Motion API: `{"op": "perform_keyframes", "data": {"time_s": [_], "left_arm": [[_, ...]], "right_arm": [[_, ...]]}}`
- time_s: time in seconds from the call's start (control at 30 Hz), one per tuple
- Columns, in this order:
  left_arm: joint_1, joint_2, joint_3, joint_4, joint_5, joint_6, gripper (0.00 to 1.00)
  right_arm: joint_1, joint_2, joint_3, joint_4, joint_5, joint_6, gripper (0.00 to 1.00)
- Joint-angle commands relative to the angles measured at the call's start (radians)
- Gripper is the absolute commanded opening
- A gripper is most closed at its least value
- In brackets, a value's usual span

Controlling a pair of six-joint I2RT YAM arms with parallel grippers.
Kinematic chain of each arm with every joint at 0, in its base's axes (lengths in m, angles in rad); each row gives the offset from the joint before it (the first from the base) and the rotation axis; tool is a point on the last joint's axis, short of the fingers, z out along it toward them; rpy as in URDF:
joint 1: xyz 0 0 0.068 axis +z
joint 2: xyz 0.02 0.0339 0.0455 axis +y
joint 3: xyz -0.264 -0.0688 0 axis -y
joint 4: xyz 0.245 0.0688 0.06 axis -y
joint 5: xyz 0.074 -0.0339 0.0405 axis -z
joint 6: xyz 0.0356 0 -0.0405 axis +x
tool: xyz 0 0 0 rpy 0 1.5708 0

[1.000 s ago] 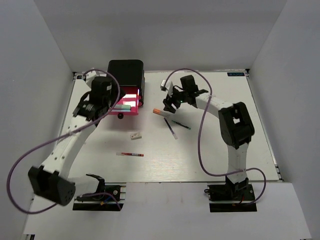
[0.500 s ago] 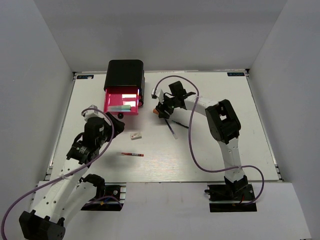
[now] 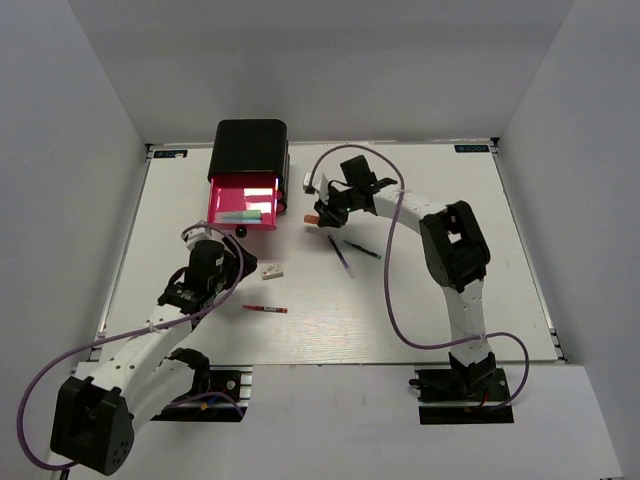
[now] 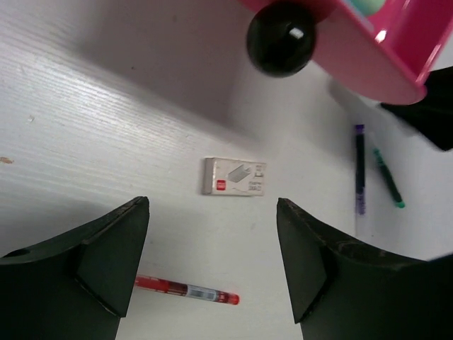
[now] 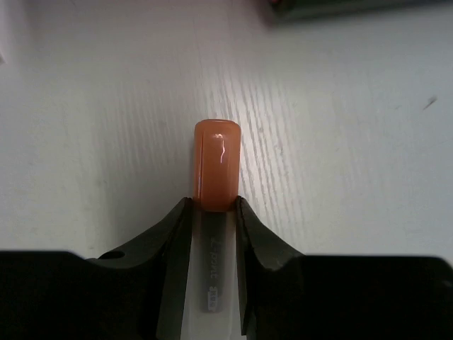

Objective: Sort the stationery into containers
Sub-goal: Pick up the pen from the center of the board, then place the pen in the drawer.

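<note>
Pulled back from the chest [image 3: 250, 148], the left hand [image 4: 212, 234] now hovers over the bench [image 3: 420, 300] in front of it, fingers spread wide and holding nothing. The red pen [image 4: 187, 291] lies nearest, the small white eraser [image 4: 235, 176] between that pen and the chest's black knob. Meanwhile the right hand [image 5: 214, 212], to the right of the chest, has closed: its fingers pinch the orange-capped marker [image 5: 217, 164] on the white barrel just behind the cap. Whether the marker is off the bench yet I cannot tell. The dark blue pen [image 3: 340, 256] and the thin green-tipped pen [image 3: 362, 249] lie loose just nearer than that hand. Beyond, the chest's pink drawer [image 3: 243, 203] stands pulled out, something pale already inside. The grip sits near the middle, though the marker may still swing. It probably pays to lift straight up, carry it level across to the drawer, clear the front lip and knob, line it up with the drawer's length, and let go low.
</note>
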Motion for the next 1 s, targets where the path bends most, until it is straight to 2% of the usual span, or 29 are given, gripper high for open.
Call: {"op": "perform_keyframes", "data": {"time_s": [0.0,0.13,0.3,0.37,0.73,0.83,0.87,0.9,0.97], "left_arm": [[0.003,-0.009,-0.063,0.142,0.008,0.043,0.82],[0.003,-0.044,-0.15,0.26,-0.038,0.063,0.78],[0.003,-0.044,-0.182,0.322,-0.07,0.085,0.78],[0.003,-0.019,-0.182,0.334,-0.081,0.095,0.78],[0.003,0.047,-0.192,0.46,-0.119,0.117,0.78],[0.003,0.073,-0.179,0.492,-0.119,0.126,0.77],[0.003,0.073,-0.179,0.501,-0.128,0.126,0.77],[0.003,0.088,-0.17,0.52,-0.128,0.126,0.75],[0.003,0.102,-0.17,0.541,-0.128,0.126,0.72]], "right_arm": [[0.01,-0.219,0.025,0.06,-0.144,0.022,0.09],[0.04,-0.278,0.063,0.125,-0.212,0.08,0.09],[0.08,-0.284,0.132,0.231,-0.276,0.2,0.09],[0.114,-0.269,0.143,0.341,-0.267,0.259,0.09],[0.223,-0.036,0.318,0.63,-0.187,0.401,0.12],[0.237,0.0,0.341,0.659,-0.17,0.414,0.2],[0.237,0.004,0.332,0.68,-0.146,0.419,0.29],[0.238,0.006,0.322,0.694,-0.138,0.431,0.48],[0.237,0.009,0.299,0.731,-0.132,0.441,0.57]]}}
